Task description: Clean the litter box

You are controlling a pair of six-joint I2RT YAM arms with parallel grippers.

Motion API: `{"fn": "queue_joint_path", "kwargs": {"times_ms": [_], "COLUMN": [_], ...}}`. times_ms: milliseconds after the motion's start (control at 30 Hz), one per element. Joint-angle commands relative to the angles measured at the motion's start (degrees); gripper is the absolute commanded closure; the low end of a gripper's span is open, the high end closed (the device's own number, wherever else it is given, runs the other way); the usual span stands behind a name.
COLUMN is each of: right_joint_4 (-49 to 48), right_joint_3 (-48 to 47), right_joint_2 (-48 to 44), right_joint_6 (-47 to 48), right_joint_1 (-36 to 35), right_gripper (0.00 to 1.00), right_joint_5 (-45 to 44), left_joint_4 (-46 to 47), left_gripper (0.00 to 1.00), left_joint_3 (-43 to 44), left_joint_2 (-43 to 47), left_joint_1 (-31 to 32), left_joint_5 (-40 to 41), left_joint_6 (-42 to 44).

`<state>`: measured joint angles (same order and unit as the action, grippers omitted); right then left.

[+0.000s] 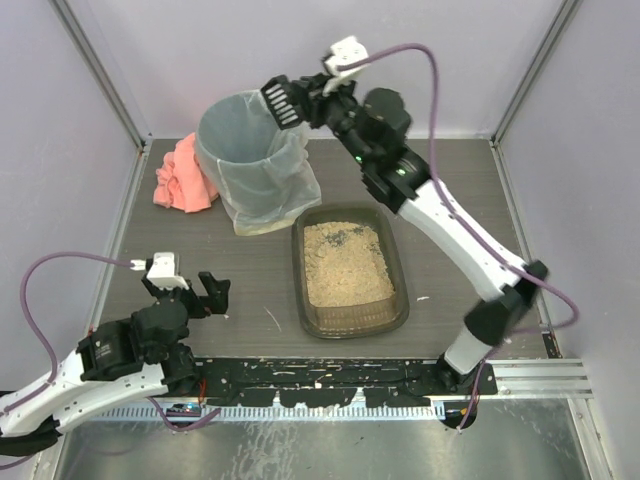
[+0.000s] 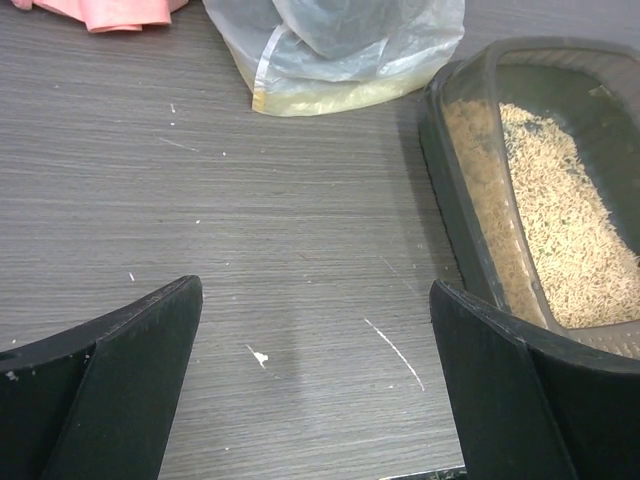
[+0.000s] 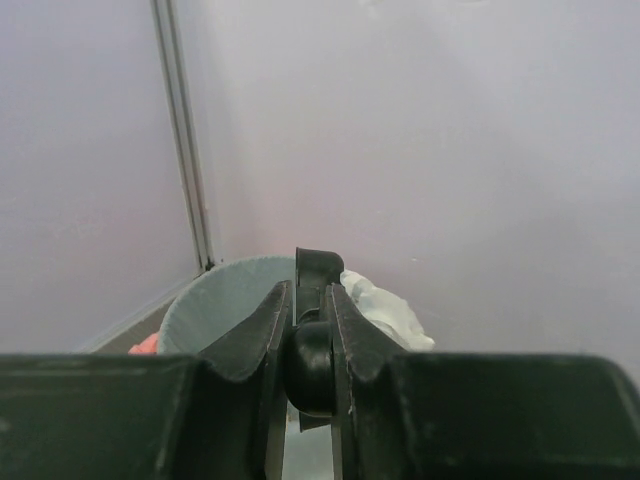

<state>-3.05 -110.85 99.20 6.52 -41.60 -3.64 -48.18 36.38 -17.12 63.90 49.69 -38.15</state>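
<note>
The right claw [image 1: 312,100] is pinched tight on the handle of a small black slotted scoop [image 1: 283,103]. It holds the scoop high over the far rim of the round grey bin [image 1: 250,180] with its clear liner. From the wrist view the 2 fingers [image 3: 262,335] meet around the handle. I can't tell whether anything lies in the scoop's head.

The left claw [image 1: 210,293] sits low at the near left of the table [image 1: 200,250], fingers spread wide and holding nothing. A pink cloth [image 1: 180,175] lies beside the bin on its left.

The litter box [image 1: 298,270] rests flat on the table between the 2 arms, just in front of the bin and near its liner. Its beige grains are spread across the floor, with a few dark specks at the far end.

I'd judge the tray stiff and smooth-walled, and fairly heavy with loose litter that would slide and spill if it tipped. The left long wall, the 1 nearest the open claw, looks the fairest place to hold and steady it. Its rim is thin enough to pinch from above, and it should be kept level.
</note>
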Motion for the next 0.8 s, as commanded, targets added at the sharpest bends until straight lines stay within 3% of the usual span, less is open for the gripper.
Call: {"fn": "queue_joint_path", "kwargs": {"times_ms": [0, 367, 567, 767], "right_joint_4": [-5.59, 4.12, 15.11, 18.38], "right_joint_3": [11.16, 47.96, 51.28, 51.24], "right_joint_2": [-16.62, -46.08, -45.96, -39.63], "right_joint_6": [-4.53, -14.85, -23.87, -30.57], "right_joint_1": [0.14, 0.13, 0.16, 0.14], "right_gripper": [0.99, 0.99, 0.99, 0.99], "right_joint_5": [-7.78, -24.55, -22.24, -22.05], "left_joint_4": [3.58, 7.74, 15.73, 25.37], "left_gripper": [0.02, 0.02, 0.02, 0.02], "left_joint_3": [-0.81, 0.42, 0.70, 0.32], "left_joint_2": [3.20, -3.97, -11.29, -18.45], "left_joint_1": [0.00, 0.00, 0.00, 0.00], "left_joint_5": [1.08, -0.59, -3.40, -8.46], "left_joint_6": [0.64, 4.25, 7.06, 9.06]}}
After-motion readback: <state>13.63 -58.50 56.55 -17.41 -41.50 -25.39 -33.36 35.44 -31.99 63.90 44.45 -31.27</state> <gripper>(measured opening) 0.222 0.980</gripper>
